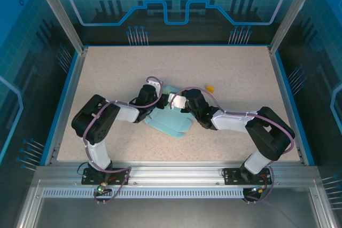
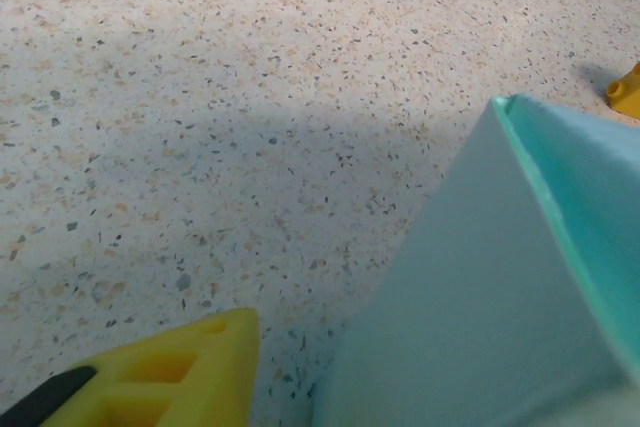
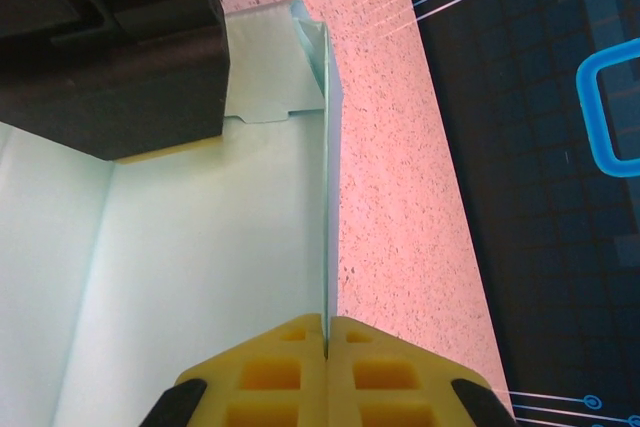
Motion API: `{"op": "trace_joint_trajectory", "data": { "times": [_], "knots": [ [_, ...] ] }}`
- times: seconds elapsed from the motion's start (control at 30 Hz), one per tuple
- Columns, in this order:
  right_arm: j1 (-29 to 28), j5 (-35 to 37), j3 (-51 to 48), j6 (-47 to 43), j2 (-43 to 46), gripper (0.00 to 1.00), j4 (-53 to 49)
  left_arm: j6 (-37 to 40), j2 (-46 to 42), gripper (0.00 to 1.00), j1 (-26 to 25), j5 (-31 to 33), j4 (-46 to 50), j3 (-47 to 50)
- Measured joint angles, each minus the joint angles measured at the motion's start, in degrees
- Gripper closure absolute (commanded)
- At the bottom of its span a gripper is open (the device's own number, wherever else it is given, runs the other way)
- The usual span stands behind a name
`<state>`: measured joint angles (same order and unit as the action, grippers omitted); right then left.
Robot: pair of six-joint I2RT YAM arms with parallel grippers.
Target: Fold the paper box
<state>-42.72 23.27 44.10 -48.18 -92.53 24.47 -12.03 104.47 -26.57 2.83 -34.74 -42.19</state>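
Your box [image 1: 170,124] lies at the middle of the table [image 1: 107,68]; its flat flaps spread toward 6 o'clock, and a raised part stands at its 12 o'clock end, between the two grippers. Your right gripper [image 1: 174,101] comes in from 4 o'clock; in the right wrist view its yellow fingers [image 3: 290,372] are clenched on the top edge of an upright thin wall of the box [image 3: 200,277], with the card pinched in the seam between them. Your left gripper [image 1: 162,93] reaches in from 8 o'clock and sits against the raised part; in the left wrist view one yellow finger [image 2: 170,377] shows at 7 o'clock, just beside a slanted pale-blue wall [image 2: 480,327] that rises at 4 o'clock; that gripper is released, not gripping. A small orange bit [image 1: 210,87] rests on the table at 2 o'clock from the box, apart from it; the left wrist view catches it [image 2: 628,92] at 3 o'clock, past the wall's top corner.
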Motion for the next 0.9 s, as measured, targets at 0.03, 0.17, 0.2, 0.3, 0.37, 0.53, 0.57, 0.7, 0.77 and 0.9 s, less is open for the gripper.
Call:
{"op": "trace_joint_trajectory", "data": {
  "times": [0.03, 0.17, 0.2, 0.3, 0.37, 0.53, 0.57, 0.7, 0.77, 0.9],
  "knots": [
    [0.0, -0.2, 0.0, 0.0, 0.0, 1.00, -0.1, 0.1, -0.2, 0.54, 0.2, -0.4, -0.3, 0.4],
    [0.0, -0.4, 0.0, 0.2, 0.1, 1.00, -0.5, 0.5, -0.6, 0.49, 0.8, -1.8, -1.3, 1.5],
    [0.0, -0.4, 0.0, 0.2, 0.1, 1.00, -0.5, 0.5, -0.8, 0.48, 1.0, -2.2, -1.4, 1.7],
    [0.0, -0.4, 0.0, 0.2, 0.2, 1.00, -0.7, 0.6, -1.2, 0.45, 1.4, -2.9, -1.6, 2.1],
    [0.0, -0.4, 0.0, 0.2, 0.3, 1.00, -0.9, 0.6, -1.5, 0.43, 1.7, -3.3, -1.6, 2.2],
    [0.0, -0.3, 0.0, 0.4, 0.3, 1.00, -0.9, 1.4, -1.8, 0.39, 2.3, -4.0, -1.6, 2.2],
    [0.0, -0.4, 0.0, 0.4, 0.3, 1.00, -1.0, 1.5, -1.8, 0.38, 2.4, -4.1, -1.6, 2.2],
    [0.0, -0.3, 0.0, 0.7, 0.3, 1.00, -1.1, 1.6, -1.8, 0.36, 2.5, -4.2, -1.6, 2.2],
    [0.0, -0.3, 0.0, 0.7, 0.3, 1.00, -1.1, 1.6, -1.8, 0.34, 2.5, -4.2, -1.6, 2.1],
    [0.0, -0.2, 0.0, 0.9, 0.3, 1.00, -1.4, 1.6, -1.8, 0.32, 2.5, -4.2, -1.4, 1.1]
  ]
}}
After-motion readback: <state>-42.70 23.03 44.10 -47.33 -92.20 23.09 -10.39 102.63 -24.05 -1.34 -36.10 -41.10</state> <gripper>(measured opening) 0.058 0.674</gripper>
